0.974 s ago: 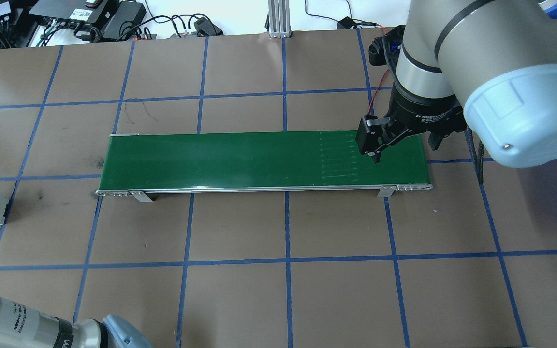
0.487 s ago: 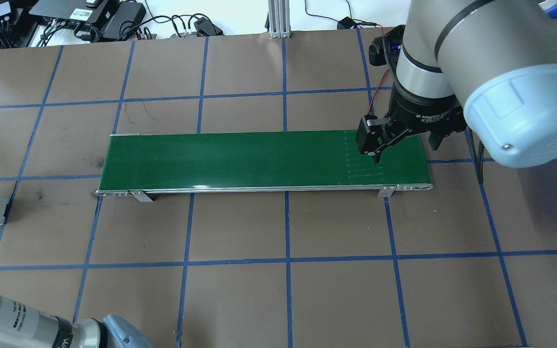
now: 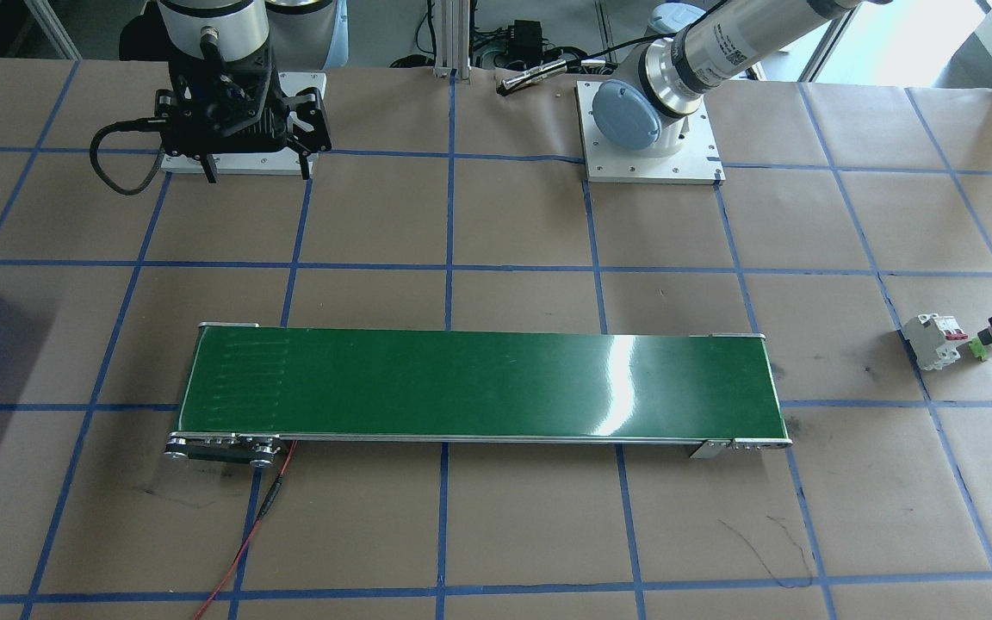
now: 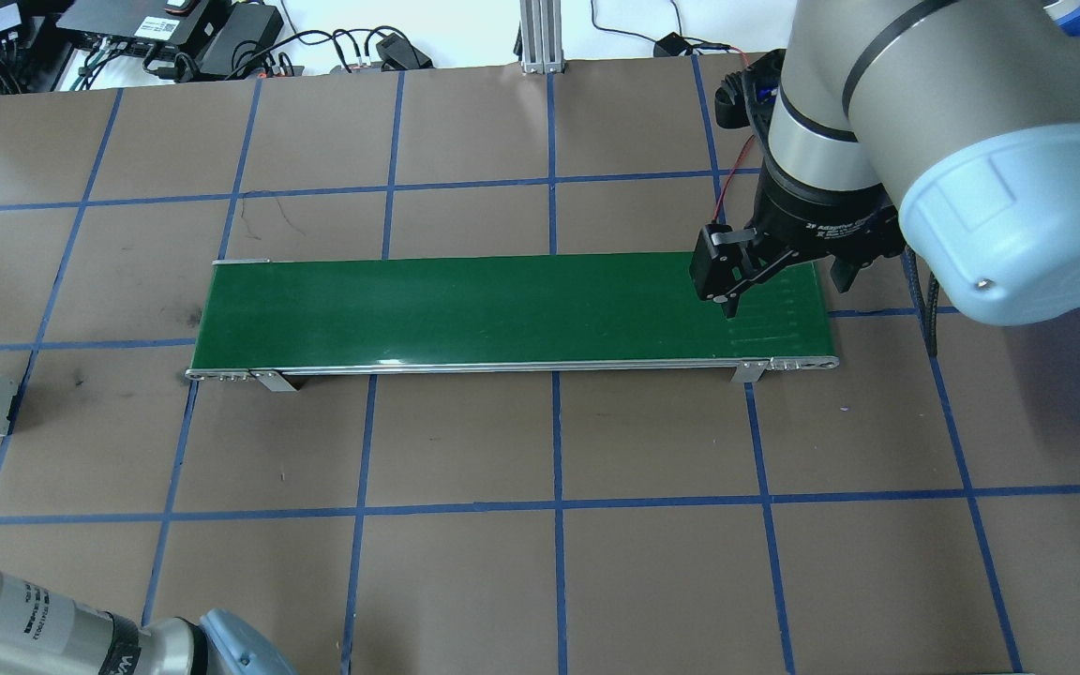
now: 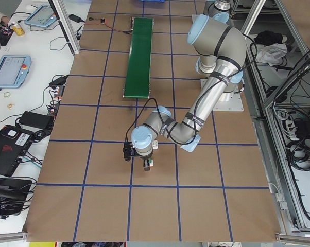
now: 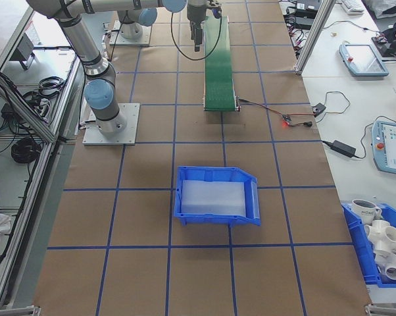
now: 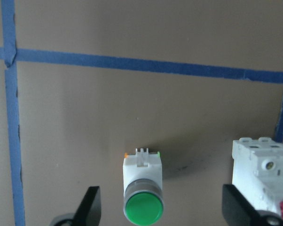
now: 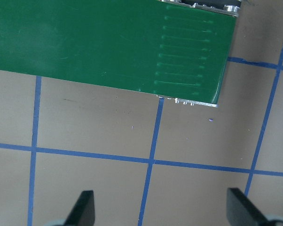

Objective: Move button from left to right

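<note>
Green-capped button is lying on the brown paper table, framed between the parted fingers of the left gripper; pick-up appears pending, calling for descent and closure; circuit breaker is sitting just beside, risking contact; right gripper is hanging released and empty beside the conveyor belt.

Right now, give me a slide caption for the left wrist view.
Open left tool poised over the green-capped button, lying on the brown paper table beside a white circuit breaker.
</note>
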Motion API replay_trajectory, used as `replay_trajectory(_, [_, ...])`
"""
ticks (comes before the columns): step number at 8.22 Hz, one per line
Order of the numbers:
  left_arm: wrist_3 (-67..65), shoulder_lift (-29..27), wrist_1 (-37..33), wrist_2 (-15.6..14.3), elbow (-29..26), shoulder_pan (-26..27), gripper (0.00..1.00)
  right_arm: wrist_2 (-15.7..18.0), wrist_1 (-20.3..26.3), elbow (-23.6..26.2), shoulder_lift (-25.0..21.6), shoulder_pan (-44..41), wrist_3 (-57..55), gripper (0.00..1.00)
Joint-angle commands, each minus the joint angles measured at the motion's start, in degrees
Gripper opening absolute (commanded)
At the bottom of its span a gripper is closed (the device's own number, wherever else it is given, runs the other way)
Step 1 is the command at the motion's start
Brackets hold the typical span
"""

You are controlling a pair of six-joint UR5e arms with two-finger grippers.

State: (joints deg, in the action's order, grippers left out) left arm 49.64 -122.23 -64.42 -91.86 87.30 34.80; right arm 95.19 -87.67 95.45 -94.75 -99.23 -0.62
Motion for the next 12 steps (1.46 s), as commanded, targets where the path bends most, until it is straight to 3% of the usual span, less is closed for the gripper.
replay_trajectory(1, [1.2, -0.7, 0.2, -4.5, -0.1, 0.0, 0.85, 0.0, 0.0, 0.0, 0.0, 0.0, 0.0, 1.0])
replay_trajectory(2, [1.2, -0.7, 0.2, -4.5, -0.1, -0.1, 0.82, 0.0, 0.0, 0.0, 0.0, 0.0, 0.0, 1.0])
replay_trajectory(4, [0.6, -0.8, 0.4, -4.1, -0.3, 0.0, 0.44, 0.0, 0.0, 0.0, 0.0, 0.0, 0.0, 1.0])
replay_trajectory(7, [0.5, -0.9, 0.7, -2.3, 0.0, 0.0, 0.26, 0.0, 0.0, 0.0, 0.0, 0.0, 0.0, 1.0])
replay_trajectory(9, [0.5, -0.6, 1.0, -2.3, -0.5, 0.1, 0.03, 0.0, 0.0, 0.0, 0.0, 0.0, 0.0, 1.0])
replay_trajectory(12, [0.8, 5.0, -0.2, -3.2, -1.9, 1.8, 0.0, 0.0, 0.0, 0.0, 0.0, 0.0, 0.0, 1.0])
